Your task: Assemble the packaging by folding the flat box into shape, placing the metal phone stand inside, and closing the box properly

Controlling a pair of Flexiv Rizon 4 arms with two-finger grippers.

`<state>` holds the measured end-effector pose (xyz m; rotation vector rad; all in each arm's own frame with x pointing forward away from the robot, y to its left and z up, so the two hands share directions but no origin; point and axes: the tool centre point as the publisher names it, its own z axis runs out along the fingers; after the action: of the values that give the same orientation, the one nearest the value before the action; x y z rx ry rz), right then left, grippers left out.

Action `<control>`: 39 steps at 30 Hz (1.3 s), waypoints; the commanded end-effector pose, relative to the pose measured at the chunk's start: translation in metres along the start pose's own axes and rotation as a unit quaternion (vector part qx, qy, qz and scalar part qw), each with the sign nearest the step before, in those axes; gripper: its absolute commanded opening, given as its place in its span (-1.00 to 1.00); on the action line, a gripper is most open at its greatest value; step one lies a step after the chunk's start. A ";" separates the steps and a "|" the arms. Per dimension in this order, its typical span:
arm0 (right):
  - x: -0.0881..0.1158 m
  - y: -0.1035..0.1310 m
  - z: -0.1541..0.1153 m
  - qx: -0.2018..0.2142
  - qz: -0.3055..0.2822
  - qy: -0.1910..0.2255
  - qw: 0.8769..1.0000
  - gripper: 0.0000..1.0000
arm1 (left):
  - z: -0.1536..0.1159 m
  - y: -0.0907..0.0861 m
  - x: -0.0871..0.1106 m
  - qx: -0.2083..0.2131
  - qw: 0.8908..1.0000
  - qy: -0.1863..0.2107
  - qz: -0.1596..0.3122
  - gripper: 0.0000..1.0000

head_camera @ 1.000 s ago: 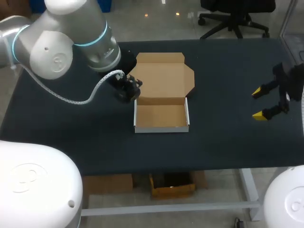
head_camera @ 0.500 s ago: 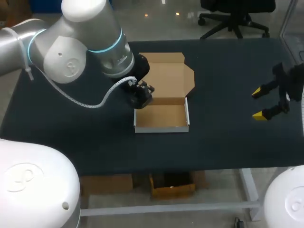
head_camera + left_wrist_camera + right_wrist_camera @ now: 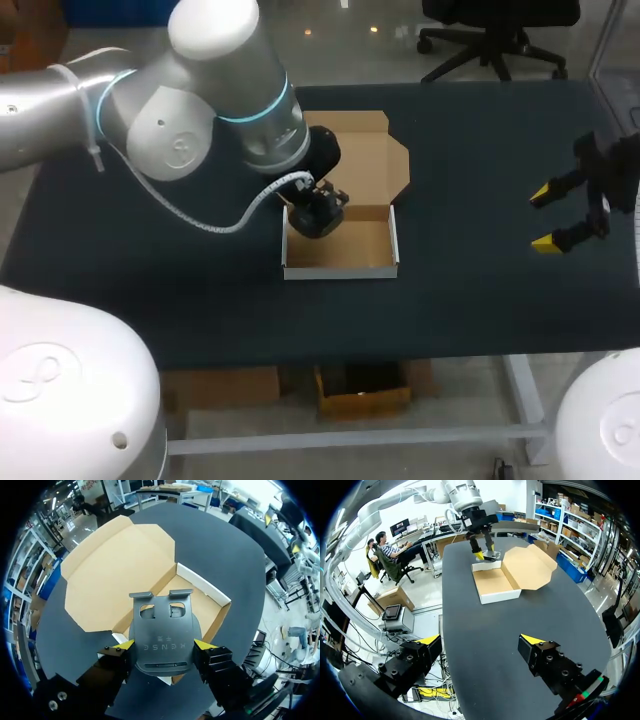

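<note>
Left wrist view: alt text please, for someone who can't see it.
The left claw grips a grey metal phone stand from both sides above the open cardboard box on the dark table. The box's lid lies folded back.

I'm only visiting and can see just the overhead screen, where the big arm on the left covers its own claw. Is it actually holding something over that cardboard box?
Observer: Yes. The left wrist view shows the left gripper shut on a grey metal phone stand, with one yellow-tipped finger on each side.
Operator: Is it inside the box already?
Observer: Not lying in it. In the right wrist view the stand hangs at a corner of the box, beside the lid's fold, and the tray floor is bare.
Operator: What does the stand look like?
Observer: A flat plate with two cut-outs and two small hooks on the end pointing away from the gripper.
</note>
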<state>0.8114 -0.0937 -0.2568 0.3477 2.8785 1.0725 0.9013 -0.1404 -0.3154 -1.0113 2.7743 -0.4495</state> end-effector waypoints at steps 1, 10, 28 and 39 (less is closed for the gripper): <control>0.001 0.000 -0.001 0.000 0.000 0.001 1.000 1.00 | 0.013 -0.010 0.007 -0.004 1.000 -0.002 0.003 -1.00; 0.001 0.000 -0.001 0.000 0.000 0.001 1.000 1.00 | 0.022 -0.014 0.021 0.005 1.000 -0.004 0.023 -1.00; 0.001 0.000 -0.001 0.000 0.000 0.001 1.000 1.00 | 0.048 -0.016 0.023 0.002 0.999 0.007 0.041 -1.00; 0.001 0.000 -0.001 0.000 0.000 0.001 1.000 1.00 | 0.066 -0.019 0.022 -0.006 0.999 0.009 0.045 -1.00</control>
<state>0.8112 -0.0937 -0.2568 0.3477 2.8784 1.0723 0.9077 -0.1778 -0.3673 -0.8849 2.8254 -0.4438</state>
